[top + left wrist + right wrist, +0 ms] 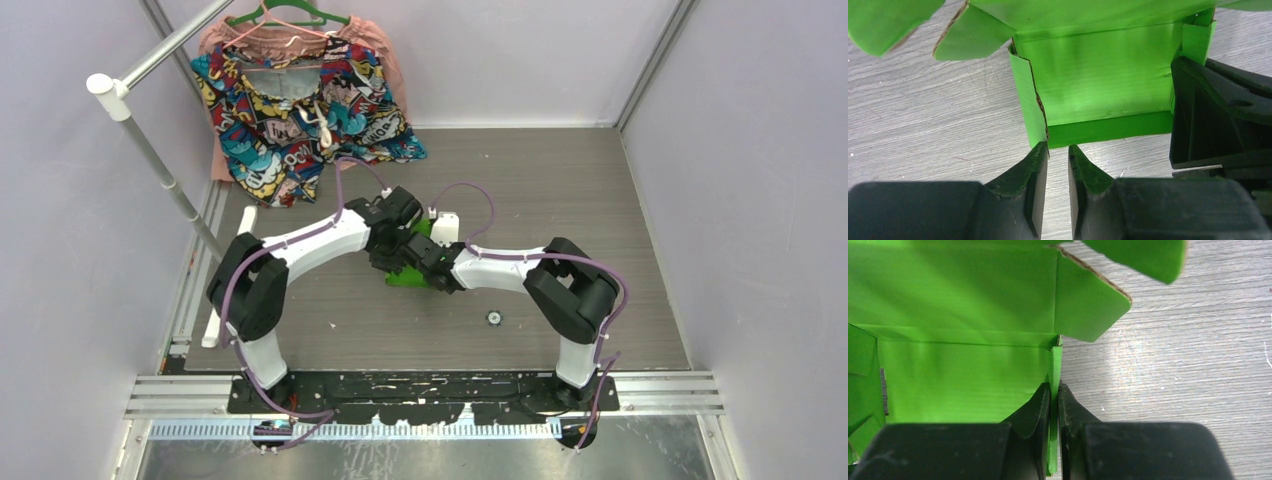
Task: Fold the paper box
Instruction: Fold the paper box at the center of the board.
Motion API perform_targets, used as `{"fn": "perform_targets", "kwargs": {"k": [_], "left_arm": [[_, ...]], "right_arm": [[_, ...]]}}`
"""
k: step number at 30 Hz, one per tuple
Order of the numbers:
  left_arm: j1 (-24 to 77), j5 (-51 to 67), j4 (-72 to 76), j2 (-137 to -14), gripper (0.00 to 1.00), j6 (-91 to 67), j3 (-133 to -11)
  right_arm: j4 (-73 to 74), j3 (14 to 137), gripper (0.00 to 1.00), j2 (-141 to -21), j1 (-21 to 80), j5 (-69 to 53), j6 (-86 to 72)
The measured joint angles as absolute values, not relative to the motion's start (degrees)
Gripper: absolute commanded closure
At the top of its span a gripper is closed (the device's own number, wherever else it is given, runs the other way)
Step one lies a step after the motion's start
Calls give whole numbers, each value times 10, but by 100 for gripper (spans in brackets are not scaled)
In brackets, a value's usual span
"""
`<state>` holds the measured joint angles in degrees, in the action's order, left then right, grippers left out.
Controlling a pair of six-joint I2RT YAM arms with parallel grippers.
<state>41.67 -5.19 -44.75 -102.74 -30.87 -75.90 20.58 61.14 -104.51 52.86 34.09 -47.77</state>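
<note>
My R gripper [1054, 390] pinches one side wall of the paper box [963, 375] on the table [560, 200], while my L gripper [1058, 152], jaws narrow & empty, sits at the opposite wall's near edge, box straight ahead.

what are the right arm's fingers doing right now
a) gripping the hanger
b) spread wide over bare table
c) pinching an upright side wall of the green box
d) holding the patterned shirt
c: in the right wrist view the right fingers are closed on an upright side wall of the paper box, with the thin green card sandwiched between them.
</note>
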Motion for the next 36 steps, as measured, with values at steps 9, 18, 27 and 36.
{"fn": "perform_targets", "kwargs": {"k": [9, 18, 27, 36], "left_arm": [[408, -35, -393, -984, 86, -309, -704], [405, -15, -366, -975, 92, -311, -695], [405, -10, -344, -979, 91, -311, -684], [374, -20, -342, -802, 61, -322, -622]], "right_arm": [[202, 608, 99, -1044, 528, 338, -477], [202, 608, 99, -1043, 528, 337, -478], [200, 607, 99, -1042, 526, 335, -478], [200, 607, 99, -1042, 526, 333, -477]]}}
